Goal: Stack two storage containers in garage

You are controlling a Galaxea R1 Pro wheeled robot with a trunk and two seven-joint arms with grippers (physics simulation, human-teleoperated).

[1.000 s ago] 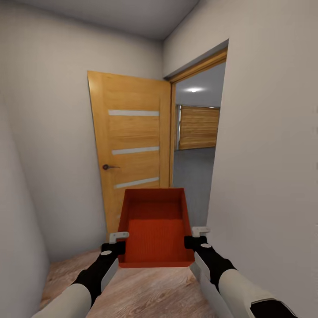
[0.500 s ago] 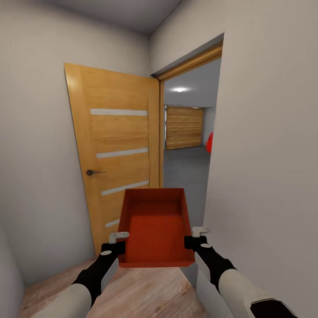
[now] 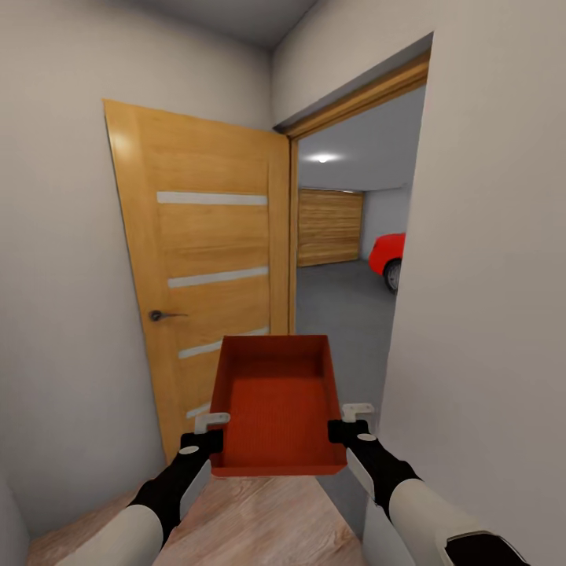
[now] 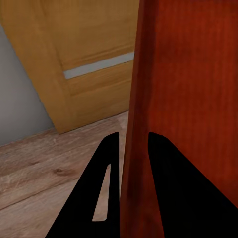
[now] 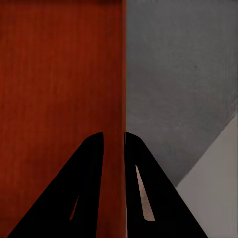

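Note:
I hold one orange-red storage container [image 3: 277,409] level in front of me, open top up and nothing inside. My left gripper [image 3: 211,428] is shut on its left wall and my right gripper [image 3: 346,420] is shut on its right wall. In the left wrist view the left gripper [image 4: 133,136] pinches the container's thin wall [image 4: 183,74] between dark fingers. The right wrist view has the right gripper [image 5: 114,134] clamped on the other wall [image 5: 59,74]. Through the doorway ahead lies the garage with its dark grey floor [image 3: 346,306].
An open wooden door [image 3: 208,259] with a dark handle stands at the left of the doorway. A white wall [image 3: 487,275] is close on the right. In the garage are a red car [image 3: 389,255] and a plank door [image 3: 330,226]. Light wood planks [image 3: 251,519] lie underfoot.
The camera has moved toward the doorway and turned, so the opening looks wider and more of the red car shows. The container and both grippers keep their hold.

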